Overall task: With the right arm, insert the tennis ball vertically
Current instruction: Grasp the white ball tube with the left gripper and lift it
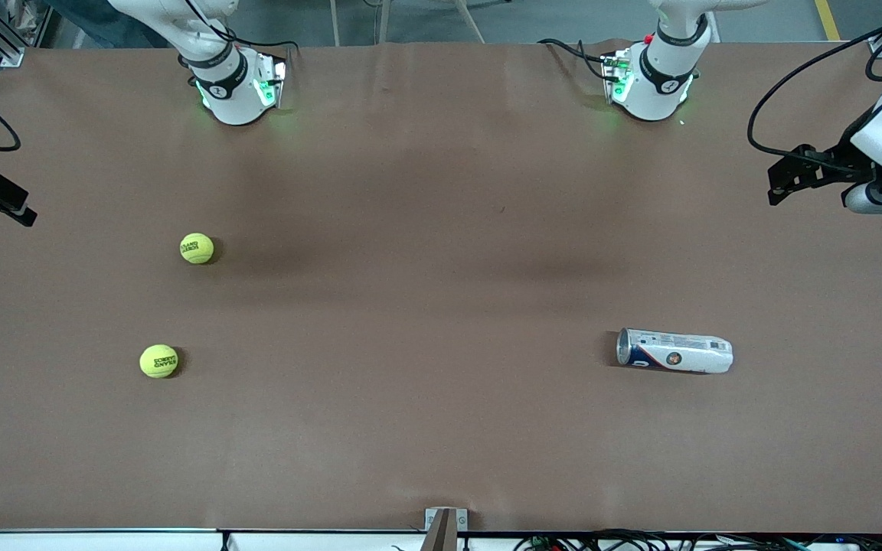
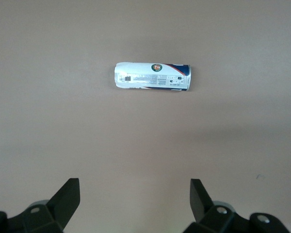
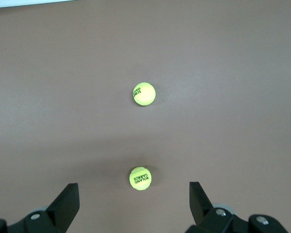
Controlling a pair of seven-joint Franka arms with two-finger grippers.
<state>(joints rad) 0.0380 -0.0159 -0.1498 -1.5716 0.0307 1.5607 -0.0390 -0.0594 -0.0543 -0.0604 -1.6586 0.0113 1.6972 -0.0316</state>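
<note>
Nothing was started: the can (image 1: pixel 674 351) lay on its side toward the left arm's end, two tennis balls (image 1: pixel 197 248) toward the right arm's. The right gripper (image 3: pixel 133 206) and left gripper (image 2: pixel 135 206) hovered, fingers spread. Next, I judged, the can needed standing upright.

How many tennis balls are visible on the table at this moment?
2. One tennis ball lies toward the right arm's end of the table; the other tennis ball lies nearer to the front camera. The lying can may hide more inside.
</note>
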